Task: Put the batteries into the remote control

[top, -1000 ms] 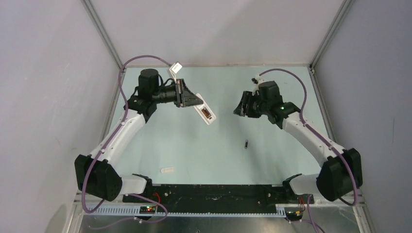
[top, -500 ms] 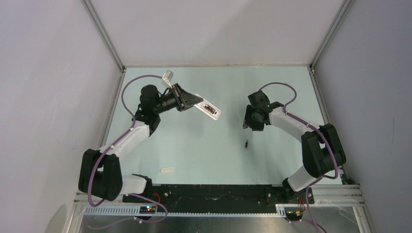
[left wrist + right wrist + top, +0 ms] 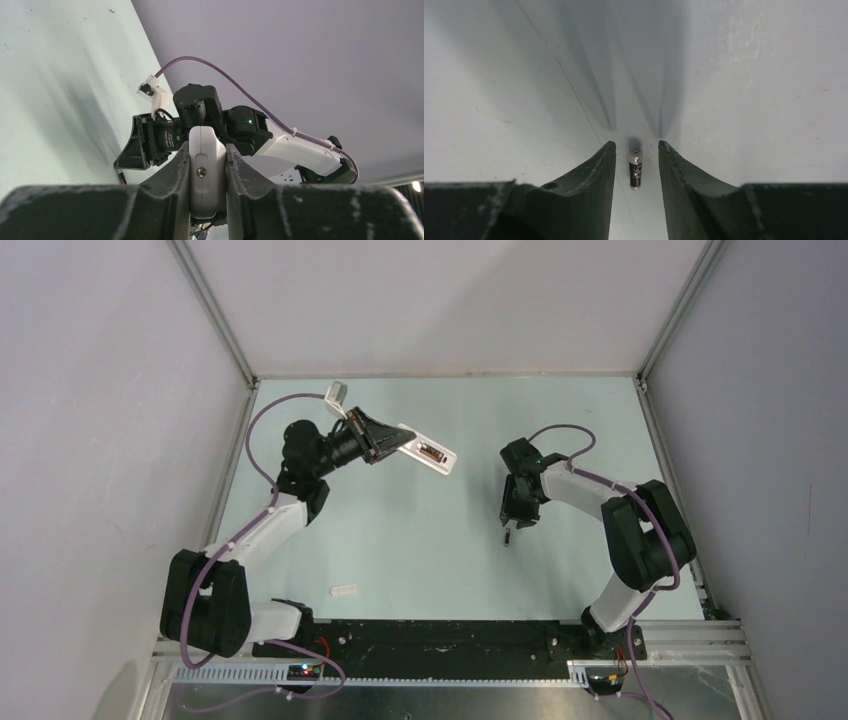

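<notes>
My left gripper [image 3: 393, 444] is shut on one end of the remote control [image 3: 428, 454], a slim white handset held above the table at the back left, its brownish recess facing up. In the left wrist view the remote control [image 3: 202, 172] sits clamped between both fingers of the left gripper [image 3: 206, 156]. One dark battery [image 3: 508, 536] lies on the table right of centre. My right gripper [image 3: 513, 517] points down just over it. In the right wrist view the battery [image 3: 635, 169] lies lengthwise between the open fingers of the right gripper [image 3: 636, 148], touching neither.
A small flat white cover strip [image 3: 343, 590] lies near the front left of the table. Grey walls with metal posts [image 3: 215, 310] close in the table on three sides. The black base rail [image 3: 440, 637] runs along the near edge.
My right gripper has come down and toward the near side until it straddles the battery, and its jaws have narrowed. The left gripper has turned the remote and shifted slightly toward the back.
</notes>
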Available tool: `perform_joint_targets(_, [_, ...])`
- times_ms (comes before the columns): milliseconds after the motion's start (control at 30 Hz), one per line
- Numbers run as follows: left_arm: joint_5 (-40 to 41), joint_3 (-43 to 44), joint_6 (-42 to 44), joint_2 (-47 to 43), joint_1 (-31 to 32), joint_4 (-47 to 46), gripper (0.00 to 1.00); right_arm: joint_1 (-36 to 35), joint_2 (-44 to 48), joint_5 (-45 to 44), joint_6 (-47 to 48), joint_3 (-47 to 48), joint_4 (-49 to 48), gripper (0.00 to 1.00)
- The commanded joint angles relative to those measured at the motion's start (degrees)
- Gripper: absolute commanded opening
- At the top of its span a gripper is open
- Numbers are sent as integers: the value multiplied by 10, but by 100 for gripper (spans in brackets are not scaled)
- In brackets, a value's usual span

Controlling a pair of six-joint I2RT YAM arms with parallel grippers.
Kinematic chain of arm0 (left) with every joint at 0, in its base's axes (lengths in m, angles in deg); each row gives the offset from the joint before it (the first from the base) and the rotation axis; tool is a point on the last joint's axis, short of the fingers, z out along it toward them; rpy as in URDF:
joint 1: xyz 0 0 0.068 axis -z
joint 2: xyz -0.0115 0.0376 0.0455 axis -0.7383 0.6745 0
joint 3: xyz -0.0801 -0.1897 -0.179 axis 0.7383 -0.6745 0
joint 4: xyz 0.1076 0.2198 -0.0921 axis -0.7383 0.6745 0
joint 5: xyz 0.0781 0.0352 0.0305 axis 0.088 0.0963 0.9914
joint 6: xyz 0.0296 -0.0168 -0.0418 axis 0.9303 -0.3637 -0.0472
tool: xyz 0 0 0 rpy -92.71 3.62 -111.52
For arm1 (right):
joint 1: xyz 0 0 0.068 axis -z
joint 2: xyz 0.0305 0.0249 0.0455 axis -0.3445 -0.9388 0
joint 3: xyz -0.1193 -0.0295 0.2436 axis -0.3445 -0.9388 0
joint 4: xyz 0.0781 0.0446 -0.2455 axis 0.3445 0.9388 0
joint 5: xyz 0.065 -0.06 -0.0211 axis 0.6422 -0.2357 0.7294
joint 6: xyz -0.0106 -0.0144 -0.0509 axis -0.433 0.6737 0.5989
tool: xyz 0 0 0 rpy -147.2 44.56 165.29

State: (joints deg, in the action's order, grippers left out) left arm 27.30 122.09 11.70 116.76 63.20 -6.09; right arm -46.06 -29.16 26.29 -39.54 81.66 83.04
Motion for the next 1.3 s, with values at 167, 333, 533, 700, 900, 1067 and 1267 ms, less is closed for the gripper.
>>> perform_joint_targets(167, [3, -11, 1, -19, -3, -38, 0, -31, -23, -25, -9, 1, 34, 37])
perform_joint_targets(333, [-1, -19, 3, -21, -3, -38, 0, -31, -25, -36, -15, 2, 30, 28])
perform_joint_targets(533, [0, -22, 0, -28, -3, -38, 0, -35, -26, -49, -21, 2, 27, 13])
perform_joint_targets(700, [11, -27, -22, -36, -3, -38, 0, -37, 16, -56, -32, 2, 19, 6])
perform_joint_targets(900, [34, -16, -71, -30, -2, -38, 0, -10, 149, -44, -53, 19, -26, 5])
perform_joint_targets(1067, [30, 24, -126, -16, 1, -38, 0, -4, 278, -59, -61, 46, -94, 5])
perform_joint_targets(1267, [19, 50, -236, -3, 13, -38, 0, -39, 367, -72, -22, 48, -262, 5])
